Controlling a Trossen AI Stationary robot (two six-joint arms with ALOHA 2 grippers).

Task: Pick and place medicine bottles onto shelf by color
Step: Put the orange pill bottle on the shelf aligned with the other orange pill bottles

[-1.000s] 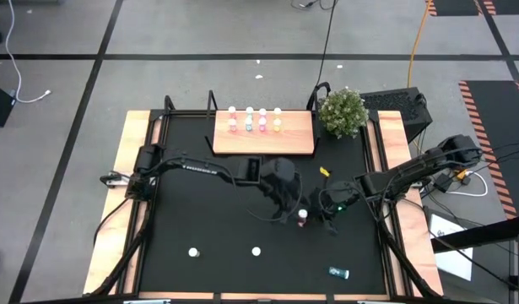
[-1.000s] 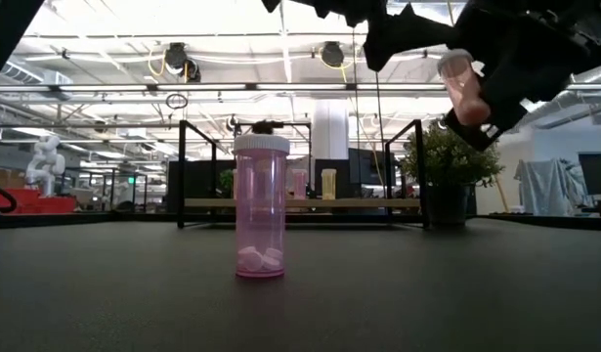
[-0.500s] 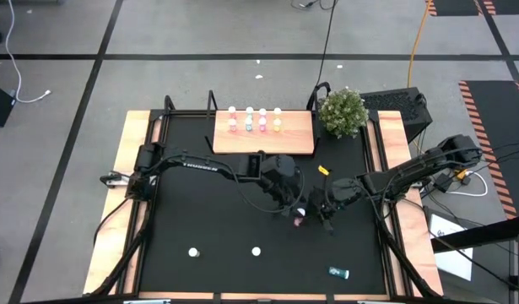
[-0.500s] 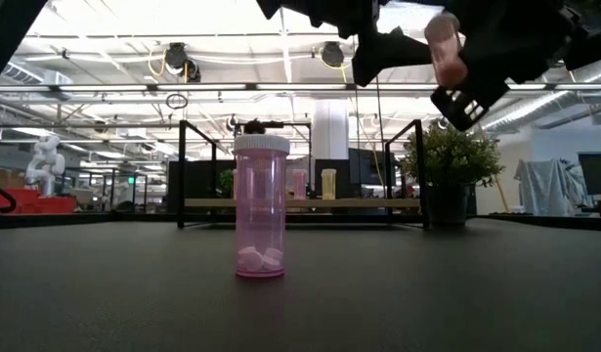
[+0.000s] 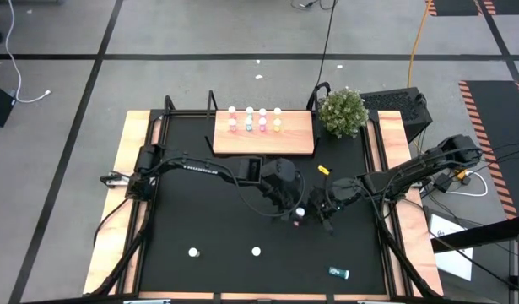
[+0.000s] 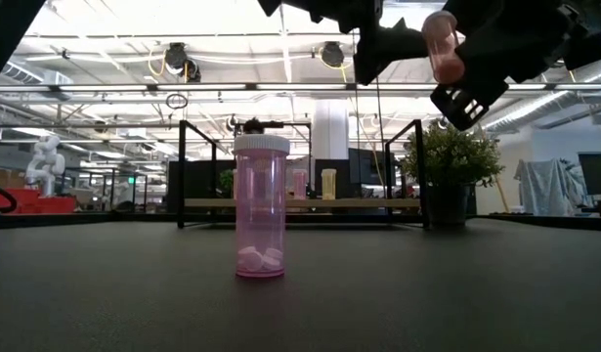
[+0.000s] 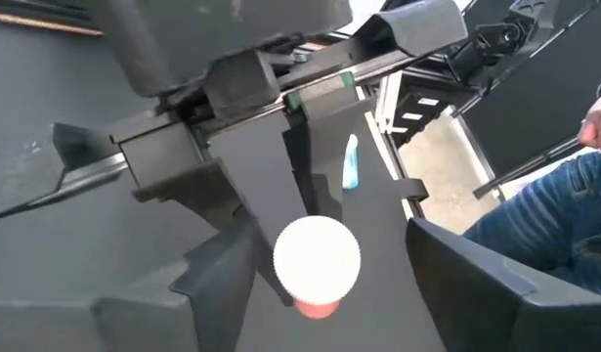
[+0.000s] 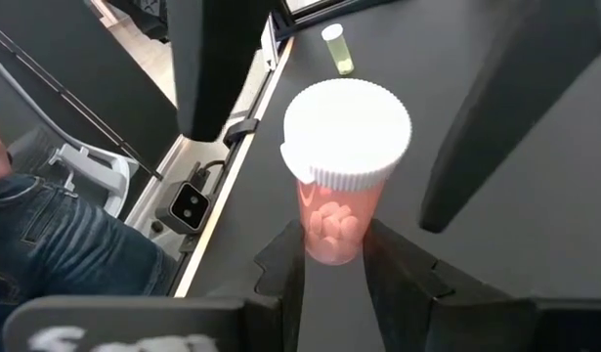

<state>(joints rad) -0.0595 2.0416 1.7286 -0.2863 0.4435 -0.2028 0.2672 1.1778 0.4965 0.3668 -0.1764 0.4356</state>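
Observation:
A pink medicine bottle (image 5: 299, 214) with a white cap (image 8: 347, 132) is held in the air at the table's middle right by my right gripper (image 8: 336, 269), which is shut on it. My left gripper (image 7: 344, 293) is open. Its fingers (image 8: 217, 59) stand on either side of the bottle's cap end without touching it. The shelf (image 5: 263, 139) at the far edge carries several small bottles. A second pink bottle (image 6: 261, 210) stands upright on the mat. A teal bottle (image 5: 338, 272) lies on its side and a yellow one (image 5: 324, 171) stands upright. My right gripper pinches the pink body near the bottle's bottom end (image 8: 331, 240) between its two fingers. They come from the table's right side. The bottle is lifted clear of the mat and tilted (image 6: 444, 44), its cap end toward my left gripper.
A potted plant (image 5: 342, 111) stands at the far right, beside the shelf. Two white-capped bottles (image 5: 192, 252) (image 5: 256, 251) stand near the front edge. The black mat (image 5: 200, 211) has open room on its left half. A person's leg in jeans (image 8: 56, 254) shows beyond the table's front edge.
My right gripper has carried the pink bottle upward and a little toward my left gripper, still shut on it. The bottle is higher now and sits between my left gripper's open fingers.

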